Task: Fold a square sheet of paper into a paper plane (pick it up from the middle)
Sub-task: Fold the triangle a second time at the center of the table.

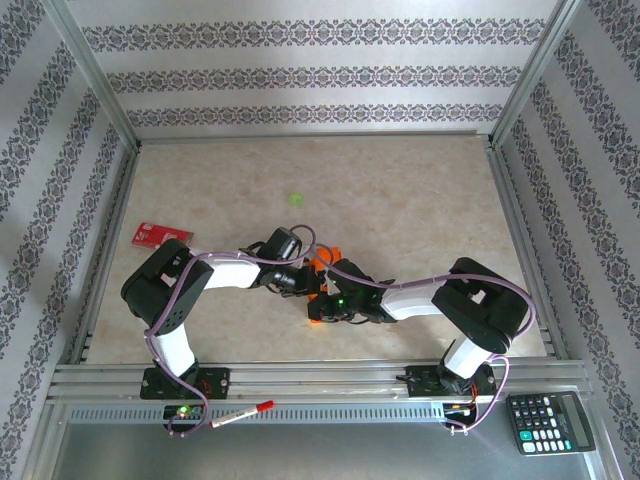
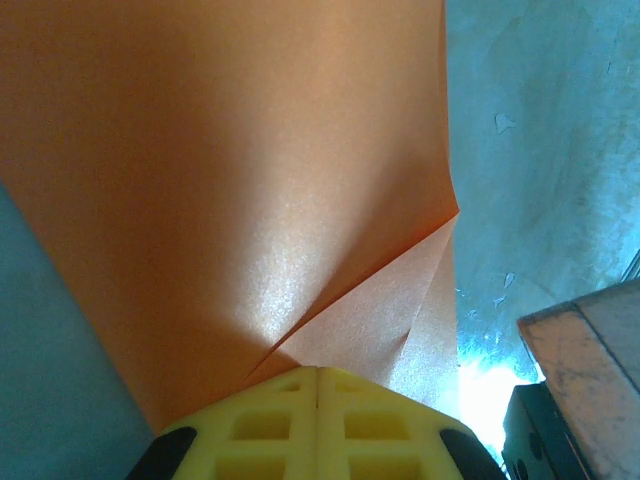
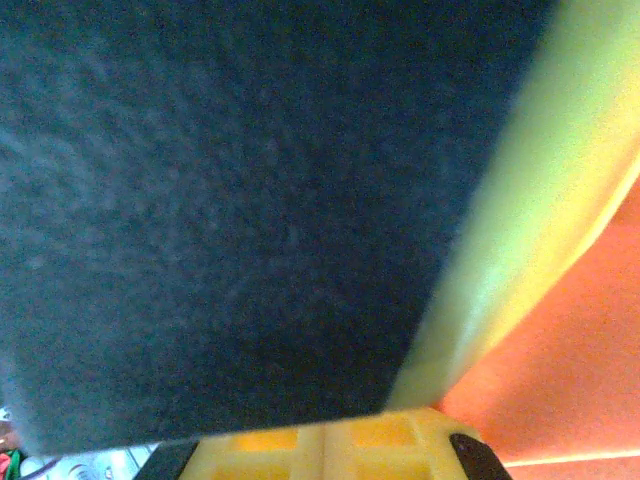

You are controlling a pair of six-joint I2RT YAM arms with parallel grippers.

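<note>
Left gripper [image 2: 318,372] pinches the creased paper [image 2: 230,200] at mid-table. Right gripper [image 3: 325,430], at its 4 o'clock, is closed, its hold unclear. Mid-fold, I judge; next comes pressing a crease without tearing. Card [image 1: 160,233] lies at 9 o'clock.

Striped patterned walls [image 1: 300,75], beige marbled table [image 1: 420,200]

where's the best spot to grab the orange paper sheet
Pinch the orange paper sheet at its straight edge by the folded corner flap, coming in sideways from over the bare table. The layers are doubled there, so it is probably stiffer, and that edge is uncovered.
</note>
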